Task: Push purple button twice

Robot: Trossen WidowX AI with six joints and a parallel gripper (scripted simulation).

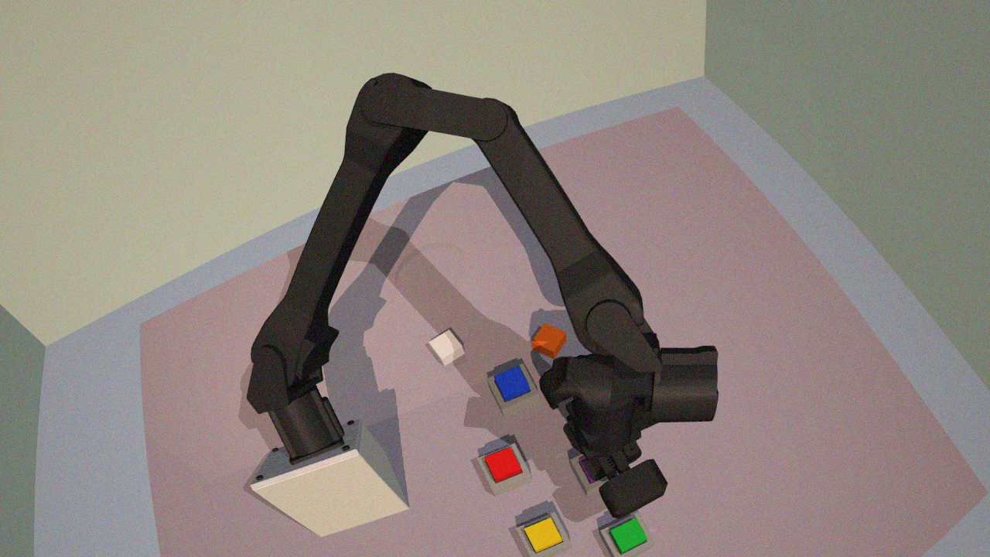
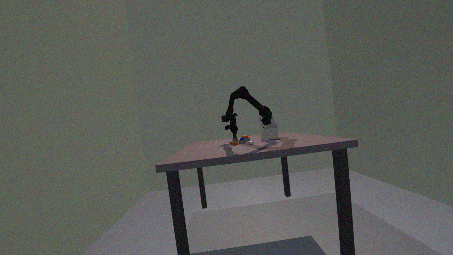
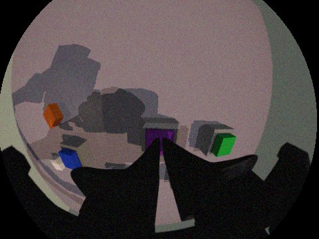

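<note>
The purple button [image 1: 587,470] [image 3: 153,134] sits in a grey square housing, partly covered by my gripper in the top view. My gripper [image 3: 160,141] [image 2: 234,136] is shut with nothing between its fingers and points down. In the wrist view its tips overlap the middle of the purple cap, and in the exterior view they reach down to the button. The tips appear to be on the cap, which looks low in its housing. How deep it is pressed cannot be told.
The green [image 1: 628,534] [image 3: 224,145], yellow [image 1: 543,534], red [image 1: 503,464] and blue [image 1: 512,383] [image 3: 70,159] buttons stand around it. An orange block [image 1: 549,340] [image 3: 53,115] and a white block [image 1: 445,346] [image 3: 58,164] lie near the blue button.
</note>
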